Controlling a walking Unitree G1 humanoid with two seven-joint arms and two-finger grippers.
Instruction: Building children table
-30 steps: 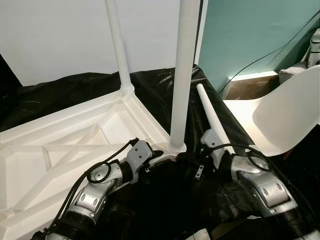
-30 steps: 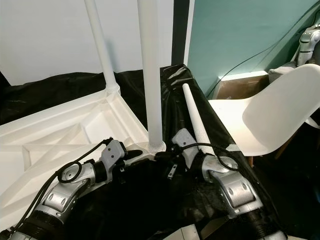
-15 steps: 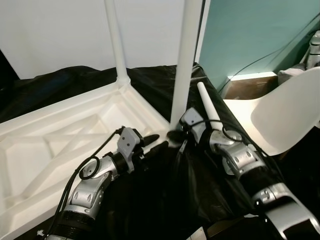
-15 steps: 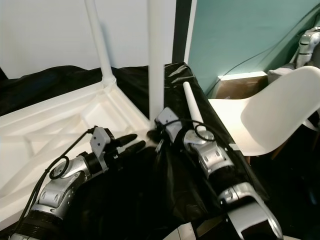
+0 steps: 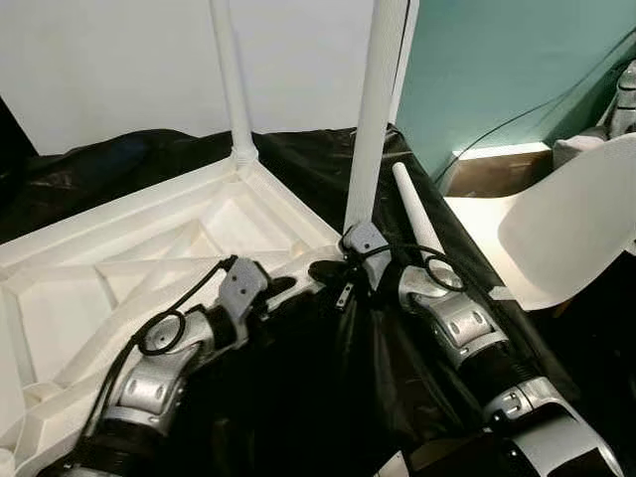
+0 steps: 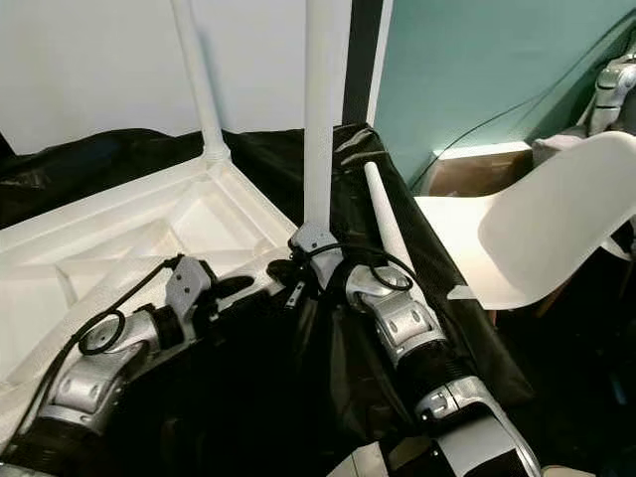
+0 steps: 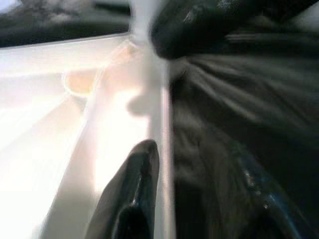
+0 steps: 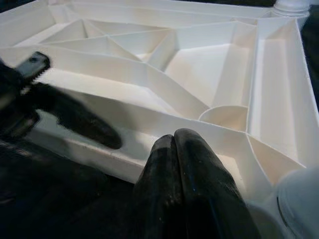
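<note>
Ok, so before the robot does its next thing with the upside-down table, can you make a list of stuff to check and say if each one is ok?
1. Near leg standing upright in the corner of the white tabletop: ok.
2. Far leg upright in its corner: ok.
3. Loose leg lying on the black sheet, free to pick up: ok.
4. Right gripper fingers together, at the near leg's base: ok.
5. Left gripper at the tabletop's edge; grip: cannot tell.
6. Near leg fully seated in its socket: cannot tell.
</note>
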